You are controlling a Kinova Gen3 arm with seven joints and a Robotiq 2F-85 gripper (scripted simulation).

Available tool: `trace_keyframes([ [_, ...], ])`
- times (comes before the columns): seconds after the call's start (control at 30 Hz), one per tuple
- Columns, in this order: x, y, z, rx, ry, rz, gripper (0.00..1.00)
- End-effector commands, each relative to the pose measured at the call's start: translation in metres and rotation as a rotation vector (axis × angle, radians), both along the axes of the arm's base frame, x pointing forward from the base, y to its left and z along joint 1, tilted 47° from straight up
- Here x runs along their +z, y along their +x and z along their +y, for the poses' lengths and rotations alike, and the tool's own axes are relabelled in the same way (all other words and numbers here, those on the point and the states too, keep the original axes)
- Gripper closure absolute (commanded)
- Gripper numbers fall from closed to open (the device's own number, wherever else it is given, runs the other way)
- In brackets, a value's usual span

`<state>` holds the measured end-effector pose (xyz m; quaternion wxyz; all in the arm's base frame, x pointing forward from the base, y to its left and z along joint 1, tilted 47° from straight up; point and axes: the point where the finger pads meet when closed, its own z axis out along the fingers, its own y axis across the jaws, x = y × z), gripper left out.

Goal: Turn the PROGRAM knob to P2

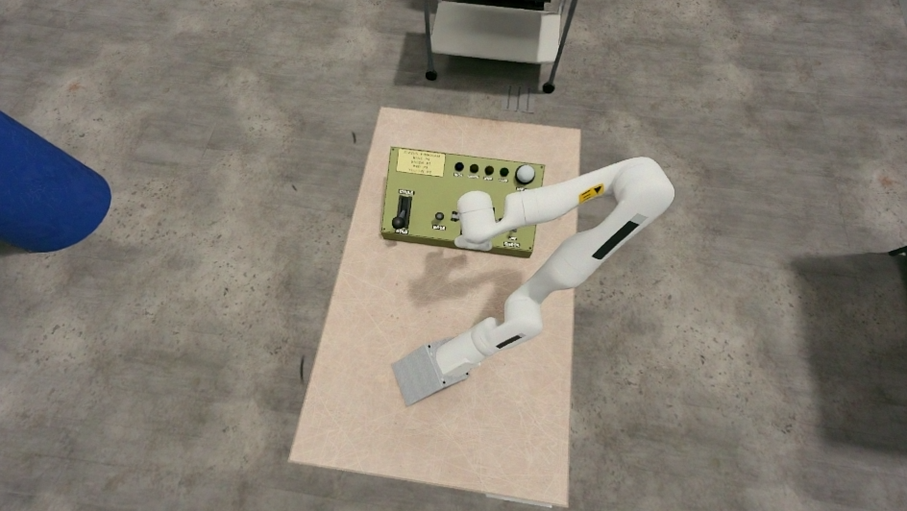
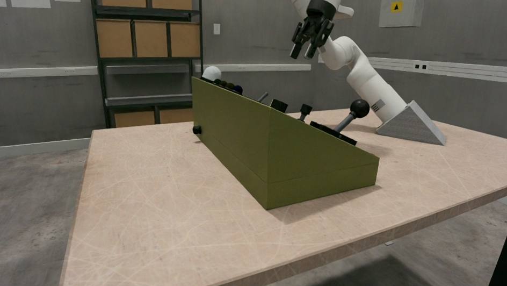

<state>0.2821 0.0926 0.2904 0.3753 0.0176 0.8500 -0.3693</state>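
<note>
The olive-green console (image 1: 431,190) (image 2: 283,152) stands on the far half of the table (image 1: 444,412) (image 2: 159,195). Its sloped panel carries a ball-topped lever (image 1: 401,212) (image 2: 358,108), a small black knob (image 1: 438,216) (image 2: 305,109), a black block-shaped knob (image 2: 278,105), a row of dark buttons (image 1: 481,169) and a white dome (image 1: 525,173) (image 2: 211,73). The labels are too small to read. My gripper (image 2: 301,55) hangs high above the panel's middle, pointing down, partly open and empty. In the overhead view the wrist (image 1: 476,219) hides the gripper and the controls under it.
The arm's grey wedge base (image 1: 419,377) (image 2: 411,124) sits on the near half of the table. A shelf rack with boxes (image 2: 149,38) stands behind the table, a white cart (image 1: 495,32) beyond its far edge, and a blue cylinder (image 1: 44,190) lies on the floor at the left.
</note>
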Motion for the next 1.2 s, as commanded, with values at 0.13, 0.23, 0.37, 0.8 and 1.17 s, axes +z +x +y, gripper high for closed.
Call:
trace_keyframes([
  [0.13,-0.0005,0.0024,0.0005,0.010,-0.008,0.003,0.23],
  [0.23,-0.0005,0.0024,0.0005,0.010,-0.008,0.003,0.23],
  [0.37,-0.0005,0.0024,0.0005,0.010,-0.008,0.003,0.23],
  [0.8,-0.0005,0.0024,0.0005,0.010,-0.008,0.003,0.00],
  [1.17,0.0090,0.0110,0.0037,0.014,-0.008,0.008,0.00],
])
